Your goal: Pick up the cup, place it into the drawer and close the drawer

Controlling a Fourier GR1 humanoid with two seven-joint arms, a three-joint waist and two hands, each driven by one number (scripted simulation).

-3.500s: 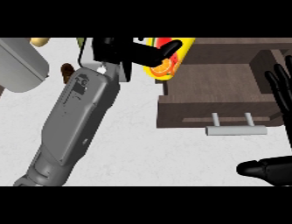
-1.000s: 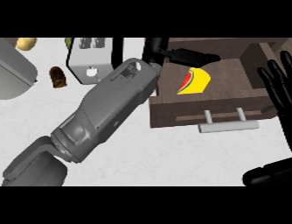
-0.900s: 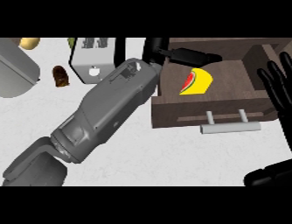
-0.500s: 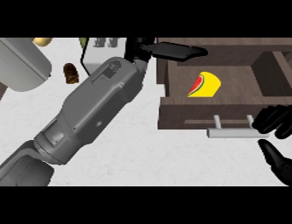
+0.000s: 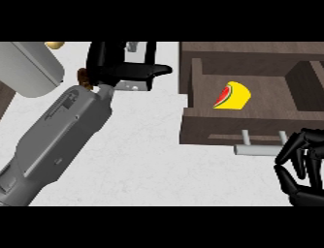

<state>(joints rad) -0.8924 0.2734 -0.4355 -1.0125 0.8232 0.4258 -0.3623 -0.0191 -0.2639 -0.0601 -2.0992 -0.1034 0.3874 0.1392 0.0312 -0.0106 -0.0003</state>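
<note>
Far left you've got a pale rounded appliance (image 5: 23, 68) at the counter's (image 5: 143, 160) edge, with a small yellowish item (image 5: 55, 45) just behind it. Your left hand (image 5: 122, 68) sits at the top, over the counter left of the drawer; its fingers point away and the thumb sticks out to the right toward the drawer, nothing in it. A small brown thing (image 5: 83, 76) peeks out beside the wrist. The drawer (image 5: 265, 104) is open. The cup (image 5: 231, 96), yellow with a red patch, lies inside its left part. Your right hand (image 5: 314, 167) is just beside the grey handle (image 5: 264, 145), fingers curled inward; you can't tell if they touch it.
</note>
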